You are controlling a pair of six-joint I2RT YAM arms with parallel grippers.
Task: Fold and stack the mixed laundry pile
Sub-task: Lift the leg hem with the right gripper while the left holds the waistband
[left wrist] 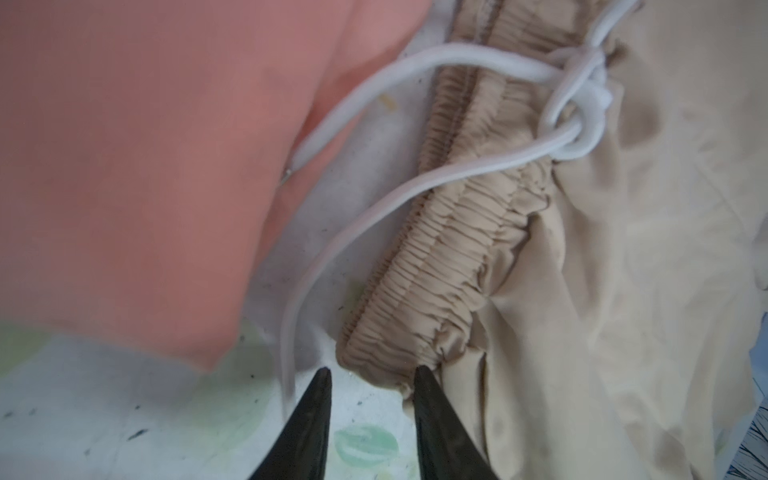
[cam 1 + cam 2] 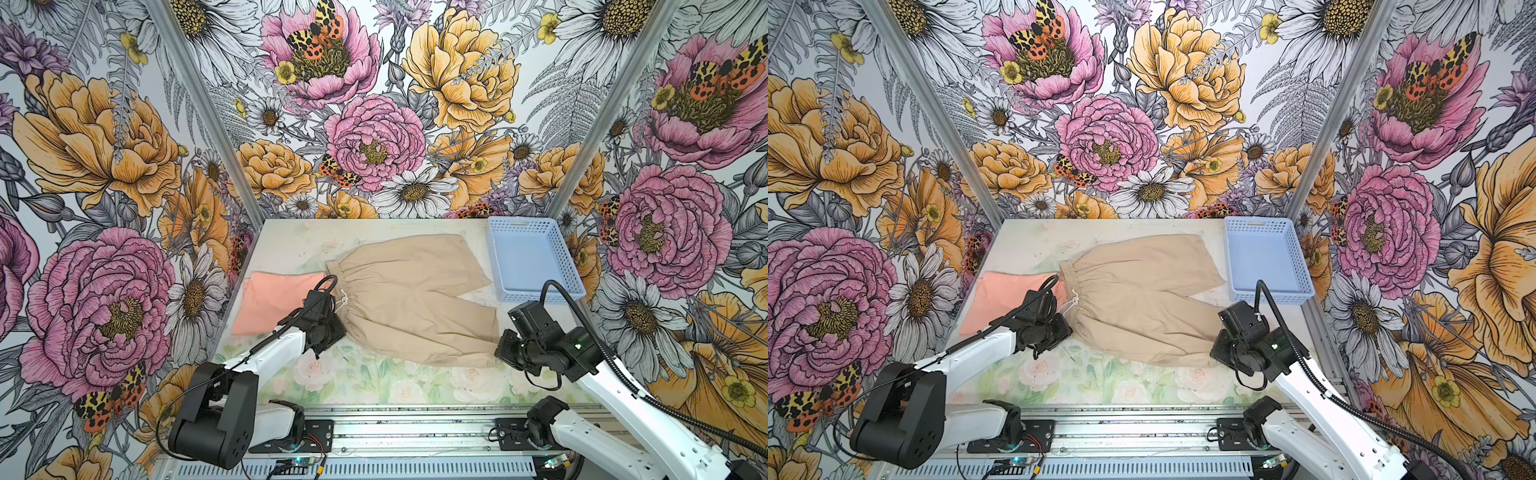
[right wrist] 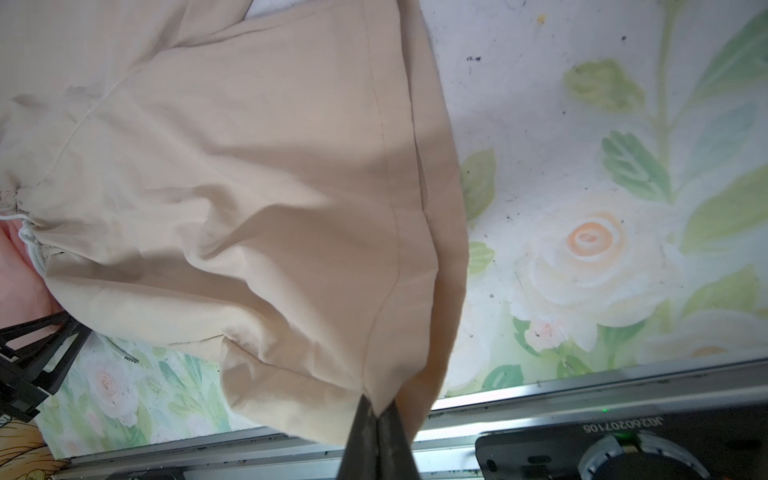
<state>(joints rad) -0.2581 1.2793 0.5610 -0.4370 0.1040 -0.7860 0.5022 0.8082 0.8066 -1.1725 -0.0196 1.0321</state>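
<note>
Two garments lay on one worktop [image 2: 374,382]: one peach-pink T-shirt [image 2: 274,303] and one pair of beige shorts [image 2: 407,299]. The shorts carried one white drawstring [image 1: 457,56], tied in one knot [image 1: 588,72]. One light blue basket [image 2: 532,262] stood on the same worktop. Two robot arms were in view, one left arm [image 2: 270,345] and one right arm [image 2: 615,386], each ending in one hand: the left hand [image 1: 372,372] and the right hand [image 3: 376,405].
</note>
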